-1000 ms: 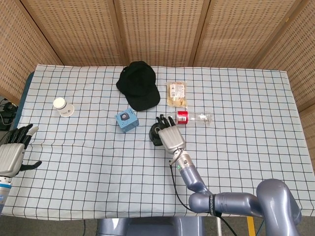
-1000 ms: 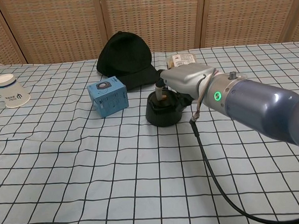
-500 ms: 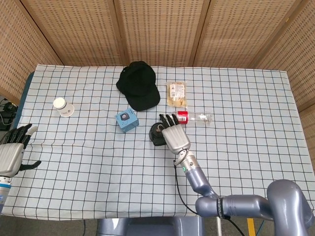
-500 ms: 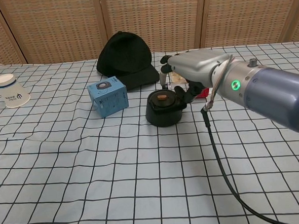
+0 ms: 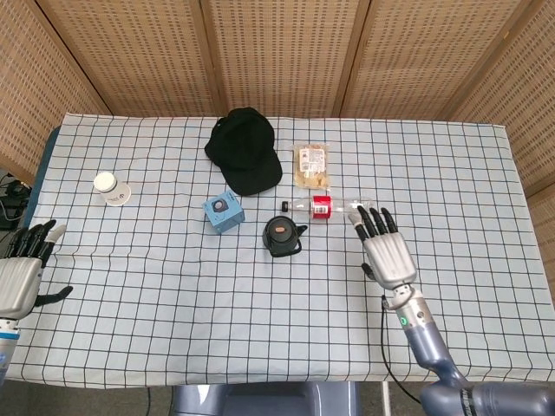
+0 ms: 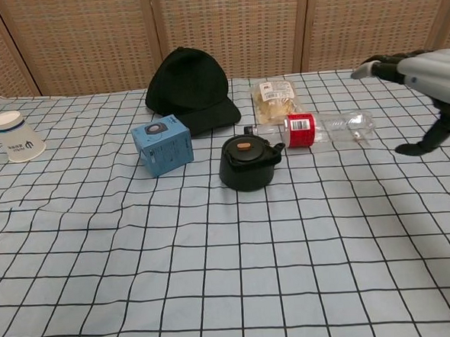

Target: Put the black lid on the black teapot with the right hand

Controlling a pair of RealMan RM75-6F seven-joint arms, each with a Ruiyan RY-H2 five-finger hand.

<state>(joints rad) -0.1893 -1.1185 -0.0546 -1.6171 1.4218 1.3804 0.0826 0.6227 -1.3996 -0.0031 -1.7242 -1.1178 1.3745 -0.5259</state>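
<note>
The black teapot (image 5: 284, 237) (image 6: 246, 165) stands mid-table with its black lid (image 6: 243, 147) seated on top, a small orange knob at the lid's centre. My right hand (image 5: 385, 249) (image 6: 426, 76) hovers well to the right of the teapot, fingers spread and holding nothing. My left hand (image 5: 22, 269) stays at the table's left edge, fingers apart and empty; the chest view does not show it.
A black cap (image 5: 244, 148) lies behind the teapot, a blue box (image 5: 224, 211) to its left. A plastic bottle with a red label (image 5: 334, 206) and a snack packet (image 5: 313, 165) lie behind-right. A paper cup (image 5: 111, 187) stands upside down at the far left.
My right hand let go of the lid, which now sits on the teapot, and drew away to the right. The left hand barely moved.
</note>
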